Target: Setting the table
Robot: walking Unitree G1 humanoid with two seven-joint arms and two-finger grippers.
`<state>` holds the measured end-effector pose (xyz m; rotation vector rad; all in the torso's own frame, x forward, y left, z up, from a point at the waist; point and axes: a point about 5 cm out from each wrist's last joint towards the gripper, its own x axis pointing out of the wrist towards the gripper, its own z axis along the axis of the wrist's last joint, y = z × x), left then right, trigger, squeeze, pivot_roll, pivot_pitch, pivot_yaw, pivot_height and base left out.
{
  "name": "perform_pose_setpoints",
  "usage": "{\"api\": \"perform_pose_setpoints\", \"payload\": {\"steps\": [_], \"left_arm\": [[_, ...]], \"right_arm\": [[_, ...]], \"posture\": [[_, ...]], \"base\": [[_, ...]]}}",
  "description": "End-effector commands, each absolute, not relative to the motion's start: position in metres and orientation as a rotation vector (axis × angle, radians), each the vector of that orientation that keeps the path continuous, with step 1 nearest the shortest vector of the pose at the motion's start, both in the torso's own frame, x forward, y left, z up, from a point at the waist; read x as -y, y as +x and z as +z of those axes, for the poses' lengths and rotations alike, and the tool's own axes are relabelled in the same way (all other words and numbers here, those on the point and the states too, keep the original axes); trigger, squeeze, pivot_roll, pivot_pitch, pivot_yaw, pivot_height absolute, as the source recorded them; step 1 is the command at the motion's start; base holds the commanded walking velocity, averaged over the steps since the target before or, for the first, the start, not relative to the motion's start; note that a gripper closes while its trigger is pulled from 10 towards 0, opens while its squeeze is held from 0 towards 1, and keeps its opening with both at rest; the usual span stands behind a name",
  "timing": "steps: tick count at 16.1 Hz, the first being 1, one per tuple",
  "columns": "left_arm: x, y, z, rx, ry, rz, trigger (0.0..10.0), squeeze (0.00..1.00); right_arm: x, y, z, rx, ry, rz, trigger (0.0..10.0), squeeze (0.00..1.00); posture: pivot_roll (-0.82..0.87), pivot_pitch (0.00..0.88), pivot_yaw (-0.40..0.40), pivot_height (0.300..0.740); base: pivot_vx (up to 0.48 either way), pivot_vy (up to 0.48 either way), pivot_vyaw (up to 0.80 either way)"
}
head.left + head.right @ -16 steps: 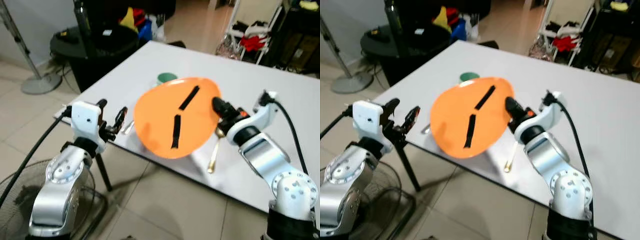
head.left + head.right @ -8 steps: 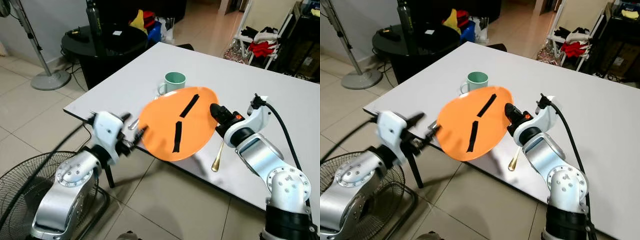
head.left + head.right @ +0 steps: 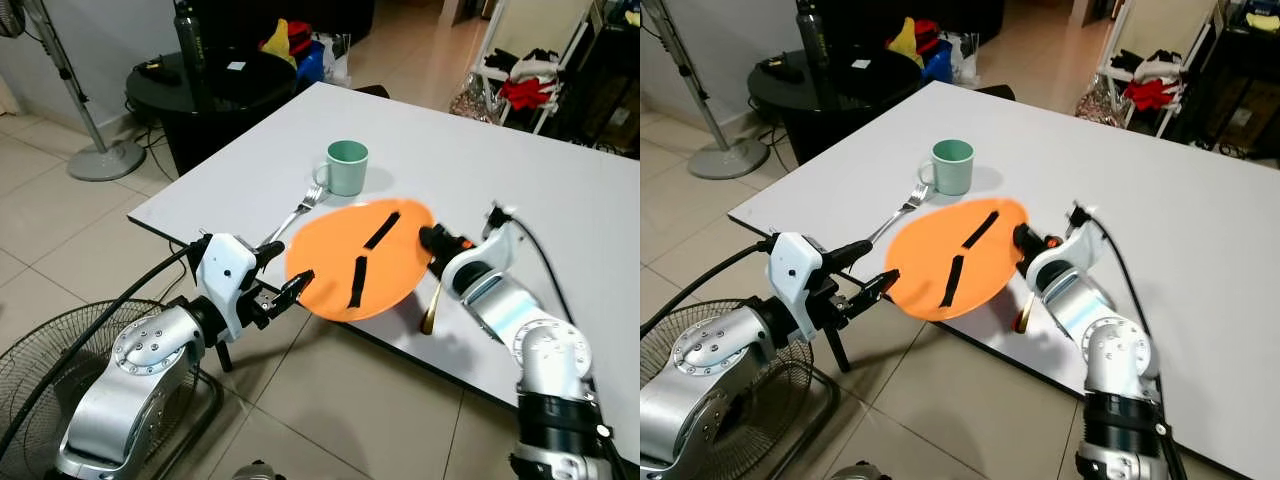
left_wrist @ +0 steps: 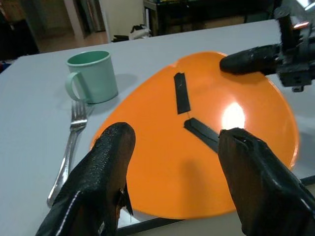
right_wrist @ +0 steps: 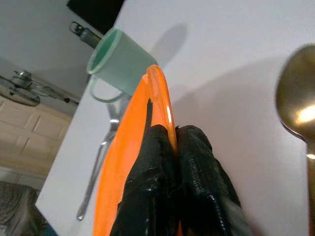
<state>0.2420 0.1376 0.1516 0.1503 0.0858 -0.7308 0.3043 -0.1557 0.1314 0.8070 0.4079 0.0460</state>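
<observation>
Right wrist view: right gripper pinches the orange plate rim, placing it beside the fork; left gripper open, empty; next lower flat on worktop, release.

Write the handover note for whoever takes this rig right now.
Right gripper: jaws shut on the orange plate at its rim, plate low over the white table near the front edge.
Left gripper: jaws open, at the plate's near edge, holding nothing.
On the table: green mug, fork left of the plate, gold spoon to its right.
Still to do: settle the plate flat, release.
</observation>
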Motion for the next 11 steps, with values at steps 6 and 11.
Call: {"api": "perform_pose_setpoints", "payload": {"steps": [6, 11], "left_arm": [[-0.136, 0.24, 0.153, -0.092, 0.158, -0.76, 10.0, 0.0], [-0.132, 0.238, 0.154, -0.09, 0.16, -0.782, 10.0, 0.0]], "right_arm": [[0.155, 0.324, 0.132, -0.368, 0.82, 0.05, 10.0, 0.0], [0.158, 0.334, 0.112, -0.431, 0.786, 0.014, 10.0, 0.0]], "posture": [[0.17, 0.0, 0.022, 0.727], [0.18, 0.0, 0.026, 0.727]], "base": [[0.0, 0.0, 0.0], [0.0, 0.0, 0.0]]}}
